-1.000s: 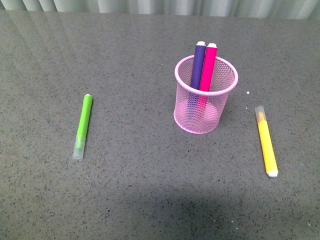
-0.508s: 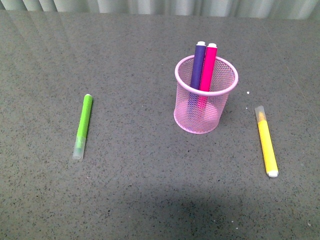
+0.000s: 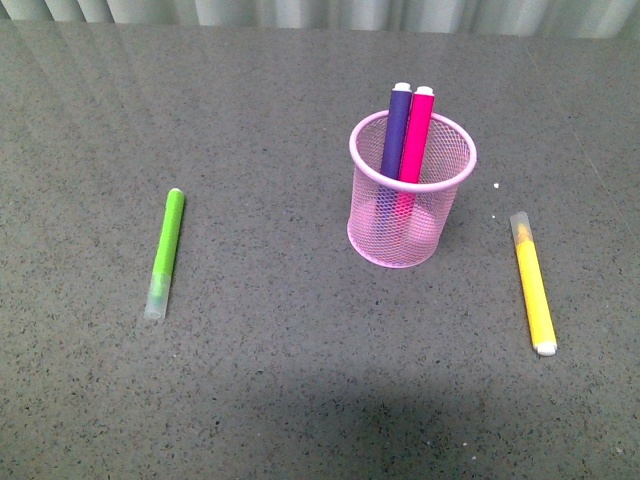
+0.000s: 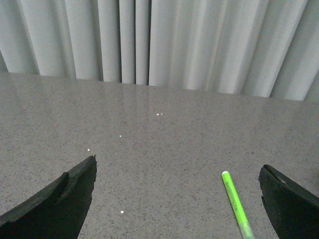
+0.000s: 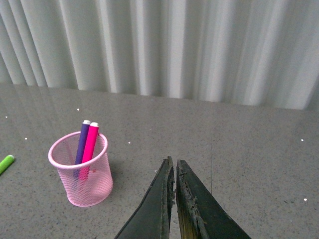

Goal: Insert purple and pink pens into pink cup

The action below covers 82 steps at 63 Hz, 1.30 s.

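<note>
Lime-green marker [image 3: 165, 254]: lying flat, left of frame centre, translucent cap nearest the bottom. Yellow marker [image 3: 533, 283]: lying flat, right side, white plug lowermost. Dark grey speckled tabletop [image 3: 280, 380]. Pale pleated curtain [image 3: 330, 12]: top edge.

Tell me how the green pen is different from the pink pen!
The green pen lies flat on the table; the pink pen stands leaning inside the pink cup. The green pen lies alone; the pink pen has the purple pen beside it. Both are thick markers.
</note>
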Motion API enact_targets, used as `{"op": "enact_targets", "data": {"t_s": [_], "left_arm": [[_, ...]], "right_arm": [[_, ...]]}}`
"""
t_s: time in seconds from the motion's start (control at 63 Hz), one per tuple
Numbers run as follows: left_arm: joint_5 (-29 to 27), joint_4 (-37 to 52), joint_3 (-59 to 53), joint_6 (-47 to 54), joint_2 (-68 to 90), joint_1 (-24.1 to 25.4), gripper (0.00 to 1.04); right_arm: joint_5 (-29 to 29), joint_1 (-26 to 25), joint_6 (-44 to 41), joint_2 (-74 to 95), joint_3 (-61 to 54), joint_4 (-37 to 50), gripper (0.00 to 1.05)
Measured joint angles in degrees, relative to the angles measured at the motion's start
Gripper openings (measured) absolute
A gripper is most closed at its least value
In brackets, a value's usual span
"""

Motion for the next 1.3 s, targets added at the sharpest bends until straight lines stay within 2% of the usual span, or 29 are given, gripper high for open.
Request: {"op": "enact_targets", "data": {"t_s": [0.048, 0.095, 0.206, 0.333, 0.571, 1.302], "left_arm": [[0.0, 0.0, 0.0, 0.0, 0.0, 0.0, 0.97], [0.0, 0.0, 0.0, 0.0, 0.0, 0.0, 0.97], [0.0, 0.0, 0.0, 0.0, 0.0, 0.0, 0.97], [0.0, 0.0, 0.0, 0.0, 0.0, 0.0, 0.97], [0.0, 0.0, 0.0, 0.0, 0.0, 0.0, 0.97], [0.0, 0.0, 0.0, 0.0, 0.0, 0.0, 0.97]], "right_arm": [[0.0, 0.0, 0.0, 0.0, 0.0, 0.0, 0.03], [0.0, 0.0, 0.0, 0.0, 0.0, 0.0, 0.1], [0.0, 0.0, 0.0, 0.0, 0.0, 0.0, 0.36], [0.0, 0.0, 0.0, 0.0, 0.0, 0.0, 0.55], [0.0, 0.0, 0.0, 0.0, 0.0, 0.0, 0.98], [0.0, 0.0, 0.0, 0.0, 0.0, 0.0, 0.97]]}}
